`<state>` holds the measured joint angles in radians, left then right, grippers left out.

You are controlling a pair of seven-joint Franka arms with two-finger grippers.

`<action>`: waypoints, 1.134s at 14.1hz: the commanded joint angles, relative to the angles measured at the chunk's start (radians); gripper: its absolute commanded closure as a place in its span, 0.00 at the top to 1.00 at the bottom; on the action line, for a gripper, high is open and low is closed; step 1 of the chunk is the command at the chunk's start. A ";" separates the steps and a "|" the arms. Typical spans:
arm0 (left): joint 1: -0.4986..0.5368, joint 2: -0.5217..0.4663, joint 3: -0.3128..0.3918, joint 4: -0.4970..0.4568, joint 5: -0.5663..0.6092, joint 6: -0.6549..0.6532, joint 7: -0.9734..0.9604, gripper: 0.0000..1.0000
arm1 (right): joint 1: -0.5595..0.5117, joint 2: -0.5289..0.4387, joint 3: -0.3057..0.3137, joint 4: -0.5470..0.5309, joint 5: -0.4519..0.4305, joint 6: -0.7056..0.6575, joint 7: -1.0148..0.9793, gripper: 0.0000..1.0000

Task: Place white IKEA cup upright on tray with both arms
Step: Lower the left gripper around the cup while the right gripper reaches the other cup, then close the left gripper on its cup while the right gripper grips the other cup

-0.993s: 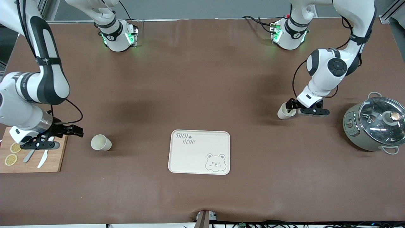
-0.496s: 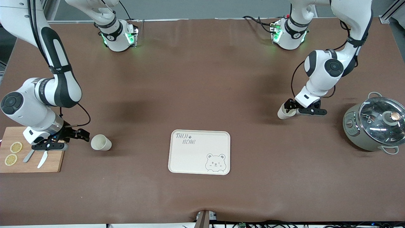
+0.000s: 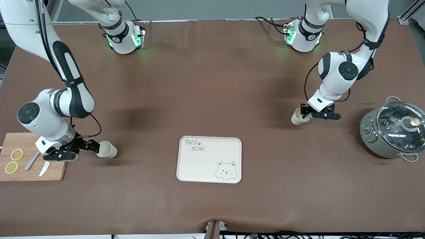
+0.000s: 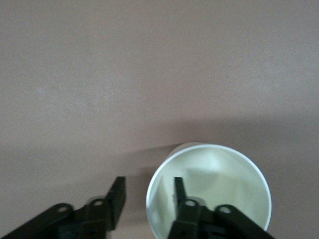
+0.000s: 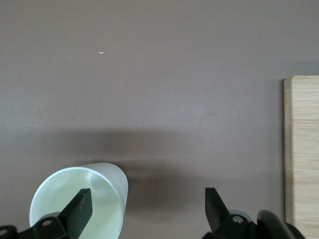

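A white cup (image 3: pixel 109 150) lies on its side toward the right arm's end of the table, mouth facing my right gripper (image 3: pixel 95 146). In the right wrist view the right gripper (image 5: pixel 148 204) is wide open, one finger in front of the cup's mouth (image 5: pixel 75 199). A second white cup (image 3: pixel 296 119) lies tilted toward the left arm's end. My left gripper (image 3: pixel 302 112) is at its mouth. In the left wrist view the left gripper (image 4: pixel 148 191) is open, one finger inside this cup (image 4: pixel 219 184) and one outside its rim. The cream bear tray (image 3: pixel 206 166) lies between the cups, nearer the front camera.
A wooden cutting board (image 3: pixel 56 167) with lemon slices and a knife lies beside the right gripper; its edge shows in the right wrist view (image 5: pixel 301 149). A grey pot with a glass lid (image 3: pixel 393 129) stands at the left arm's end.
My right gripper has moved from over the cutting board to the mouth of the lying cup. My left gripper has shifted slightly at its cup, which has hardly moved.
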<state>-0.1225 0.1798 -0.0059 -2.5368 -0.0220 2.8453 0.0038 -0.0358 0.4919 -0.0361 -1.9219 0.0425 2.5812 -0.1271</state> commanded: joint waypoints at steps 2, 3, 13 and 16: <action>0.004 -0.008 -0.008 -0.020 -0.012 0.023 0.002 0.00 | 0.005 0.023 0.002 -0.002 0.004 0.033 0.004 1.00; 0.003 -0.008 -0.008 -0.020 -0.012 0.023 0.002 0.00 | 0.005 0.039 0.002 -0.002 0.004 0.045 0.004 1.00; 0.001 -0.003 -0.009 0.029 -0.012 0.016 -0.025 0.00 | 0.005 0.076 0.002 0.001 0.004 0.086 0.004 1.00; 0.000 -0.003 -0.022 0.090 -0.013 -0.039 -0.045 0.00 | 0.010 0.076 0.002 0.001 0.004 0.085 0.004 0.73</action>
<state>-0.1227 0.1731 -0.0145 -2.4961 -0.0221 2.8475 -0.0235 -0.0314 0.5619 -0.0353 -1.9226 0.0425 2.6542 -0.1269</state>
